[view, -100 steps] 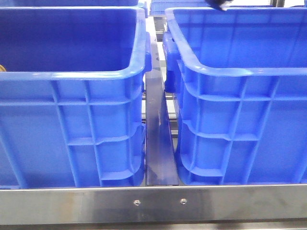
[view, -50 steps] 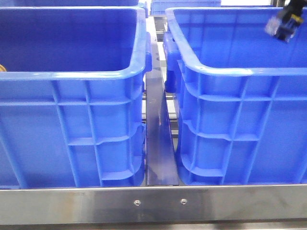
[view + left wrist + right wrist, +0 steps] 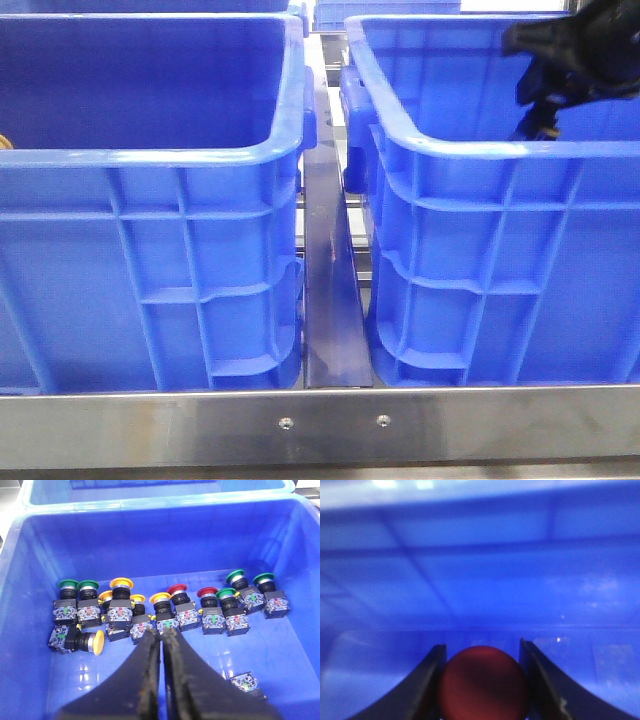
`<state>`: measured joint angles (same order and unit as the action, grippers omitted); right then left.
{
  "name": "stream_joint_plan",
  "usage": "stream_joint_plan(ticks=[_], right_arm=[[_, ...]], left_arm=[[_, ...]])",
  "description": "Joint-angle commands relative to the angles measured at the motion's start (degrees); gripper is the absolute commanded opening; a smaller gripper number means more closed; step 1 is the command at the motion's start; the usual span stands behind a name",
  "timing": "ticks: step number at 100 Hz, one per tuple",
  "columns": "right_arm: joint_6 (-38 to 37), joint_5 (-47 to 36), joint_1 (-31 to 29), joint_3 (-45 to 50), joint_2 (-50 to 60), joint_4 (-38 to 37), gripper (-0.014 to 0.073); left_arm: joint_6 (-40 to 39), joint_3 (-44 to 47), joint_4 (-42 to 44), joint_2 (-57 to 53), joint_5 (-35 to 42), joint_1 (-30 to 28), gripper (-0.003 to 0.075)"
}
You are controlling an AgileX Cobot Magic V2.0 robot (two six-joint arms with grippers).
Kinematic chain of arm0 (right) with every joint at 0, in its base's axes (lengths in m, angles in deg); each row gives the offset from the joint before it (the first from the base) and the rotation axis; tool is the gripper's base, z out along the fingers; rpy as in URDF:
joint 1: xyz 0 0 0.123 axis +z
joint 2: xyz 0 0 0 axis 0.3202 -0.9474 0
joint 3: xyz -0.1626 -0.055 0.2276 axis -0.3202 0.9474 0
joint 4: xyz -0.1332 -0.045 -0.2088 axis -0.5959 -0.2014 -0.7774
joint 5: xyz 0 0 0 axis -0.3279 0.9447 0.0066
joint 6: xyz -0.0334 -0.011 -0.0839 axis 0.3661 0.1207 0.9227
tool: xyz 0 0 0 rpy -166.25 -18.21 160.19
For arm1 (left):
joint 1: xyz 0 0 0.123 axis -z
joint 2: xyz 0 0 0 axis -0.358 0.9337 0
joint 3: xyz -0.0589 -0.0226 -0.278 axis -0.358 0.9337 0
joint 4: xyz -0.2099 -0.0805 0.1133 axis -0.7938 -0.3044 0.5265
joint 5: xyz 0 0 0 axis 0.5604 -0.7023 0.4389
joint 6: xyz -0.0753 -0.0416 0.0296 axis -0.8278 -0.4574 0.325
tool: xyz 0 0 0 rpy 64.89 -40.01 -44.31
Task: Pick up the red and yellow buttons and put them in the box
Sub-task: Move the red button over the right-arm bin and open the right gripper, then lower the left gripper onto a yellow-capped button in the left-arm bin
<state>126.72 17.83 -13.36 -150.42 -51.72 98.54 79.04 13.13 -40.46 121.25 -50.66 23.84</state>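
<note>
A: Right gripper (image 3: 481,680)?
B: Clamped on a red button (image 3: 484,682), cap sits between both fingers. Front view has it inside the right box (image 3: 480,150), near the middle.
A: Left gripper (image 3: 161,645)?
B: Fingers pressed together, nothing held. It hangs over the left box (image 3: 20,580), high above a yellow button (image 3: 161,605). Other buttons in a loose row on that floor: red (image 3: 177,594), green (image 3: 67,587), plus a yellow one on its side (image 3: 82,640).
A: Boxes?
B: Side by side on the metal surface (image 3: 330,425), narrow gap between.
</note>
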Motion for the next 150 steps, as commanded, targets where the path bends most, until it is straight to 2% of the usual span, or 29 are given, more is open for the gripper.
stream_joint_plan(ticks=[1,47,56,69,83,114,150], right_arm=[[2.1,0.0,0.2,-4.1,-0.5,0.5,0.0161],[2.1,-0.7,0.2,-6.4,-6.1,0.1,0.0178],[2.1,0.9,0.2,-6.1,-6.0,0.1,0.0233],[2.1,3.2,0.2,-5.8,-6.0,0.1,0.0360],[2.1,3.5,0.2,-4.7,-6.0,0.1,0.0430],[2.1,2.6,0.2,-4.3,-4.2,0.1,0.0514],[2.1,1.4,0.1,-2.8,6.5,0.1,0.0514]], left_arm=[[-0.6,-1.5,-0.6,-0.1,4.7,0.0,-0.0019],[-0.6,-1.5,-0.7,-0.1,4.8,0.0,-0.0019],[-0.6,-1.5,-0.7,-0.1,4.8,0.0,-0.0019],[-0.6,-1.5,-0.7,-0.1,4.8,0.0,-0.0019],[-0.6,-1.5,-0.7,-0.1,4.8,0.0,-0.0019],[-0.6,-1.5,-0.7,-0.1,4.8,0.0,-0.0019],[-0.6,-1.5,-0.7,-0.1,4.8,0.0,-0.0019]])
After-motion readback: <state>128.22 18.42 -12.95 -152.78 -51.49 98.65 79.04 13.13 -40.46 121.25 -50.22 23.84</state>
